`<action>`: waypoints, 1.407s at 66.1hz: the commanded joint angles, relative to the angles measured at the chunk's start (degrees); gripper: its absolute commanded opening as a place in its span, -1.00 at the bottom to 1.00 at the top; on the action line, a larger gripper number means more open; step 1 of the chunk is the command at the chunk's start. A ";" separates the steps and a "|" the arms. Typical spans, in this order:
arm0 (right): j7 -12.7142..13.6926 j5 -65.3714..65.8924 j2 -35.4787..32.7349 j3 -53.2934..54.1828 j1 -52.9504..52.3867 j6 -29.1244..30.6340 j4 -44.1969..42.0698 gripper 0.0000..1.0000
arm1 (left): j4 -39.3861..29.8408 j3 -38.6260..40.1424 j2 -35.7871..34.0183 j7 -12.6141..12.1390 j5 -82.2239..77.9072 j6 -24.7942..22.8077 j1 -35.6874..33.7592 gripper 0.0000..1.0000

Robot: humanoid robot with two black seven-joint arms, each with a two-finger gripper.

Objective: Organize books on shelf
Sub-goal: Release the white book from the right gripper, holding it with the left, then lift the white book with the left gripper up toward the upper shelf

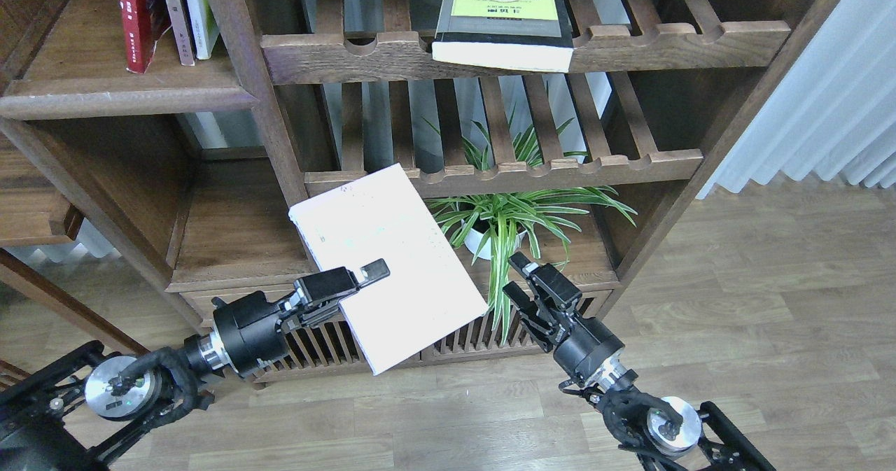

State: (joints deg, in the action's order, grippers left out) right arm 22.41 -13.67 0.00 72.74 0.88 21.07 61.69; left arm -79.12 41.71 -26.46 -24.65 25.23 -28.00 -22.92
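Holding pale book (392, 247) flat w/ left tool (364, 282), long axis diagonal.

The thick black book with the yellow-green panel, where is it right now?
In the head view, the black book lies flat on the upper slatted rack, top centre, above the potted plant.

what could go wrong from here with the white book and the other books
1. The left hand pinches the white book only at one edge, so the tilted book could pivot or slip out.
2. Its far corner sits close to the slatted rack and the plant; a careless lift might clip either.
3. The black book overhangs its rack's front rail and could be knocked down.
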 commanded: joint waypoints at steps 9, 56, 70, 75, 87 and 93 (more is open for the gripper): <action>0.09 0.57 0.00 -1.02 0.00 -0.15 0.01 0.61 | 0.02 -0.76 -3.07 0.13 0.09 0.00 -6.61 -0.81; 0.17 1.45 0.00 -1.28 -0.35 -0.24 0.01 0.61 | 0.02 -2.78 -5.62 0.04 0.00 0.00 -20.49 -0.82; 0.26 1.45 0.00 -1.46 -0.44 -0.24 -0.26 0.61 | 0.02 -2.69 -6.15 0.13 0.09 0.00 -24.10 -0.82; 0.26 1.45 0.00 -1.63 -0.52 -0.15 -0.26 0.61 | 0.02 -2.69 -6.68 0.13 0.09 0.00 -25.06 -0.82; 0.35 1.54 0.00 -1.63 -0.87 -0.24 -0.26 0.61 | 0.02 -2.69 -7.91 0.30 0.09 0.00 -27.35 -0.82; 0.35 1.63 0.00 -1.72 -1.14 -0.24 -0.26 0.61 | 0.02 -2.60 -8.44 0.48 0.09 0.00 -28.49 -0.82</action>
State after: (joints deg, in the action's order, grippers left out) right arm 22.72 -12.13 0.00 71.07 0.03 20.85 61.43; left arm -79.10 38.98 -34.27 -24.33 25.32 -28.00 -50.08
